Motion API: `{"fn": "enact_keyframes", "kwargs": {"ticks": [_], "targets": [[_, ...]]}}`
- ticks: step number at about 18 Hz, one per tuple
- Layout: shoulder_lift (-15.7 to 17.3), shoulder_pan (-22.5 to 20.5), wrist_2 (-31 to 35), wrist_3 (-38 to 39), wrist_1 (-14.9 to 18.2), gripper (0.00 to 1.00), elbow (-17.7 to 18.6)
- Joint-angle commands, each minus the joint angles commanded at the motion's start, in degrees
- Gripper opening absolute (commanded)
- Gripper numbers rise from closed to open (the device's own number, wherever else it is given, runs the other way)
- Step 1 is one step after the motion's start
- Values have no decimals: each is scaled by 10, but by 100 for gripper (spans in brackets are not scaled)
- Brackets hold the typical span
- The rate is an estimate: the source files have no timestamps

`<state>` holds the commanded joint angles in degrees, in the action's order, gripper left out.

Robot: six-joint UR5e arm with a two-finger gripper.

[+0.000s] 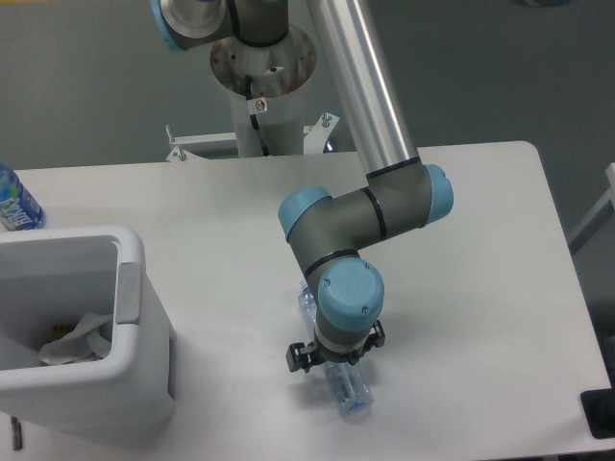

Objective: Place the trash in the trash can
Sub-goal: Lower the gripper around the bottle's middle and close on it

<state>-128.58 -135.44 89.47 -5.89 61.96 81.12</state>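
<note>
Gripper (332,367): one, black, two-fingered, pointing down over the middle of the clear bottle; the fingers are spread wide open, one on either side of the bottle.

Arm (360,216): one; grey joints with light-blue round caps, one long silver tube running up toward 12 o'clock.

Clear bottle (351,392): one, lying flat on the table, crinkled transparent plastic, long; base toward 5 o'clock, neck end toward 11 o'clock, midsection hidden under the wrist.

Wrapper (77,341): one, crumpled white paper, lying inside the bin against its right wall. Something small and tan lies beside it; cannot tell what.

Bin (135,288): one, white plastic, rectangular, rounded corners, thick rim; at the table's 8 o'clock corner, well apart from the clear bottle, cut off by the left edge.

Blue-label bottle (14,204): one, partly cut off at the left edge, at 10 o'clock, behind the bin.

Table (480,288): one, white, smooth, rounded corners.
</note>
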Motion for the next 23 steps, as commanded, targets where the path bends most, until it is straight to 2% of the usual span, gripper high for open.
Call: {"fn": "enact_keyframes", "kwargs": {"ticks": [4, 12, 14, 16, 21, 23], "targets": [[-2, 0, 16, -4, 0, 92, 3], [-1, 4, 17, -19, 0, 92, 5], [-1, 4, 18, -19, 0, 86, 6], [-1, 5, 28, -19, 2, 85, 6], [0, 9, 28, -19, 2, 67, 10], [0, 9, 29, -19, 2, 64, 9]]}}
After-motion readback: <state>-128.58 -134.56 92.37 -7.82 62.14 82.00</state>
